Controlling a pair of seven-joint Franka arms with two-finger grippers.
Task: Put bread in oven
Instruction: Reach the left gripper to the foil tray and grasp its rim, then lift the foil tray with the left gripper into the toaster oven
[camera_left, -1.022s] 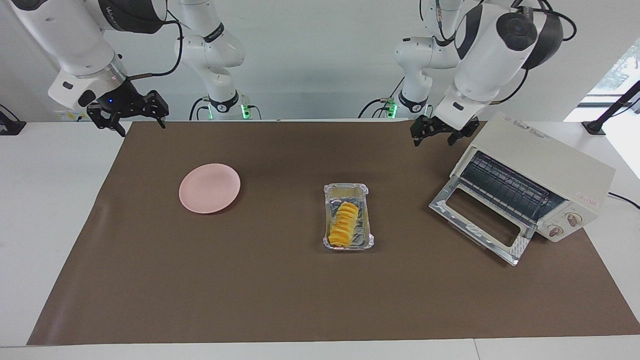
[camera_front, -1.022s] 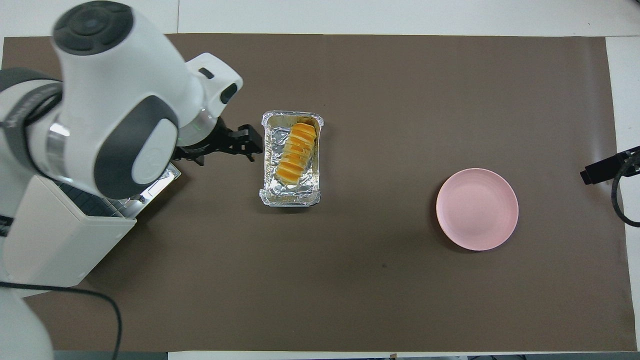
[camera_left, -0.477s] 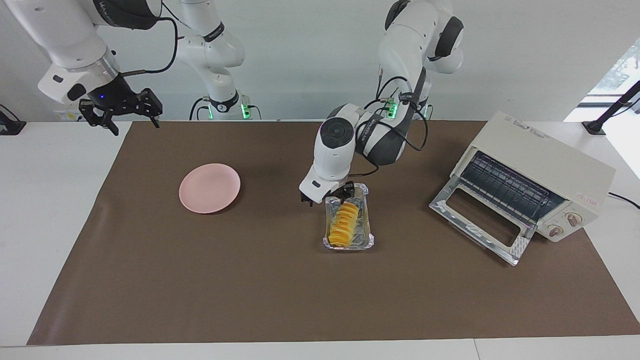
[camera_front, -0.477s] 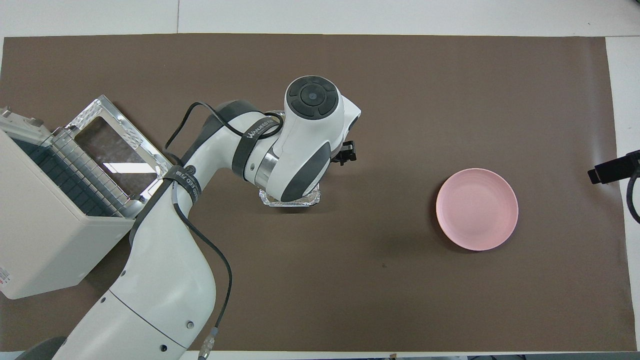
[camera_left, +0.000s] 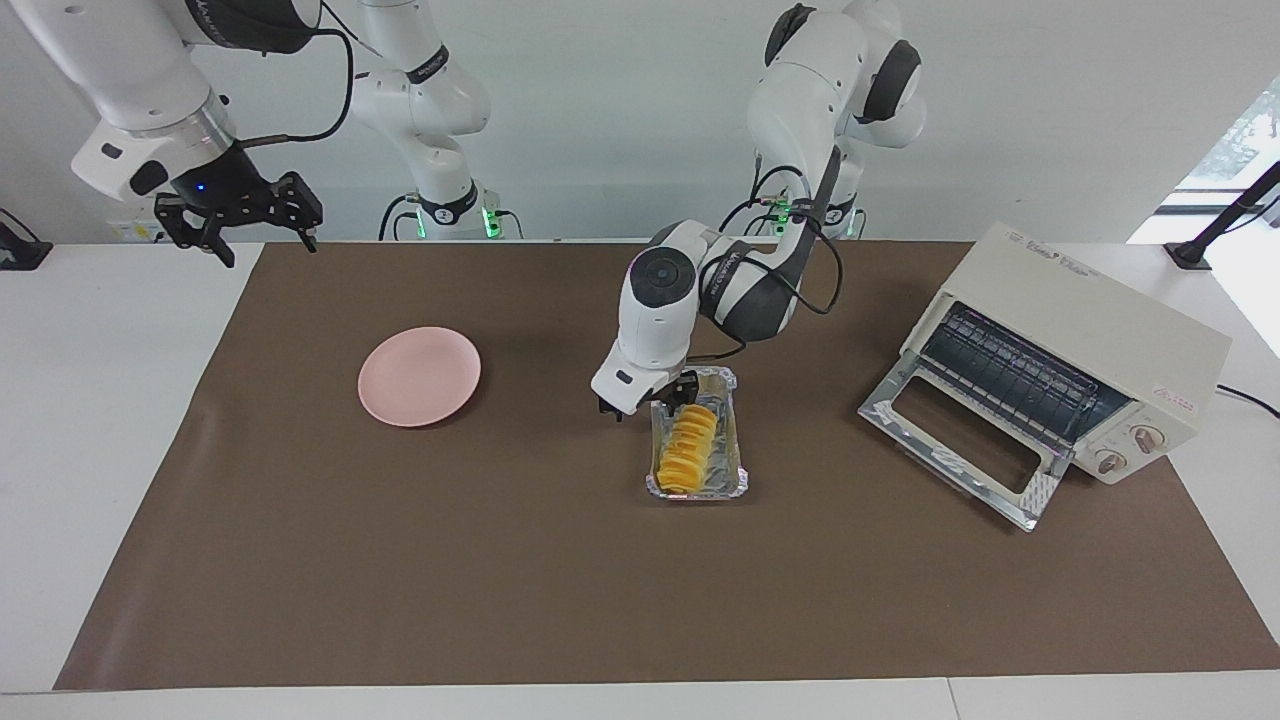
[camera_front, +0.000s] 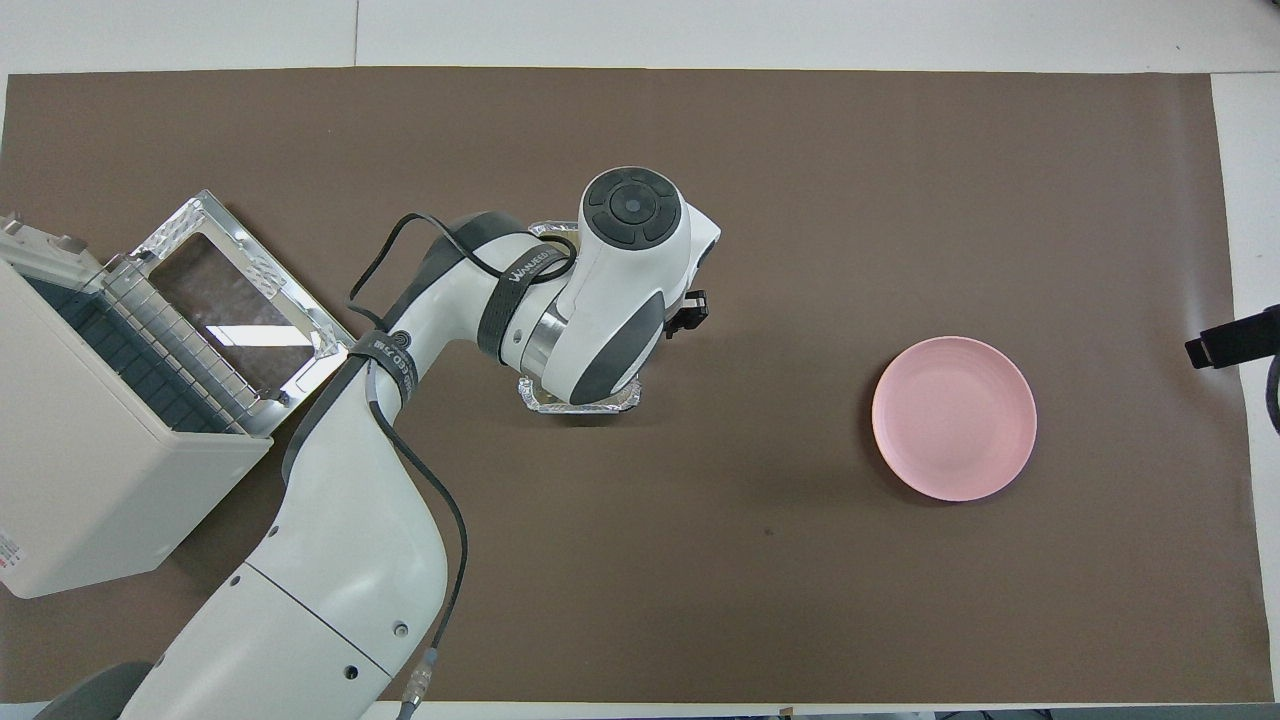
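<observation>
Right gripper (camera_left: 240, 225) waiting with fingers apart over the mat's (camera_left: 600, 600) corner, left gripper (camera_left: 648, 396), lettering on its arm unreadable, low at the foil tray's (camera_left: 735, 440) plate-side rim, finger state unclear, bread (camera_left: 686, 447) in tray mid-mat, long axis running toward and away from the robots, oven (camera_left: 1080, 320) with door down at the left arm's edge.

I see the boxy cream-white toaster oven (camera_left: 1075, 345) with its glass door (camera_left: 960, 440) dropped flat, dark rack mouth unblocked | bare brown mat between door and crinkled silver foil tray (camera_left: 697, 478) | left gripper (camera_left: 650, 398) low at the tray's plate-side rim | round pink plate (camera_left: 419, 375) well apart.
</observation>
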